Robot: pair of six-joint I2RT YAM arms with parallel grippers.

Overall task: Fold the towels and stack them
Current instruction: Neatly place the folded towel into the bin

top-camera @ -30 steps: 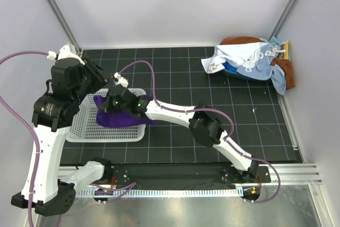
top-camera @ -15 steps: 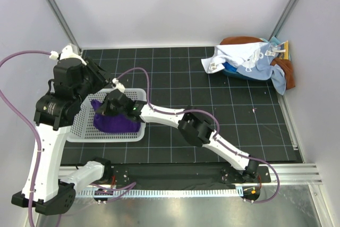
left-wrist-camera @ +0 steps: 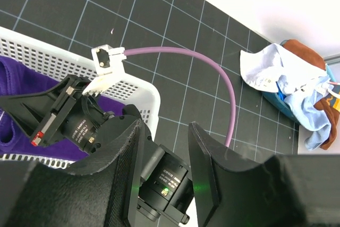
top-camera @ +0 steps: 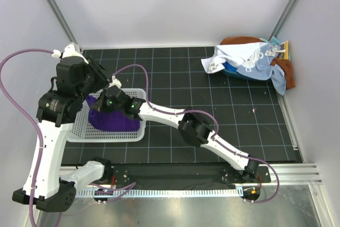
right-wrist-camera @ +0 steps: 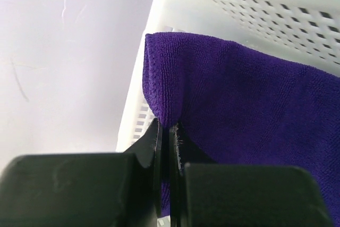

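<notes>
The right gripper [right-wrist-camera: 169, 131] is clenched on an upstanding fold of the dark purple towel [right-wrist-camera: 255, 115], whose bulk lies along the white slotted basket's [top-camera: 79, 133] near side by the table's [top-camera: 212, 78] left edge, while the left gripper [left-wrist-camera: 166, 148] hovers just above, jaws apart and empty.

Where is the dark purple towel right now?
The dark purple towel lies in the white basket on the left of the top view, its edge pinched by the right gripper.
</notes>
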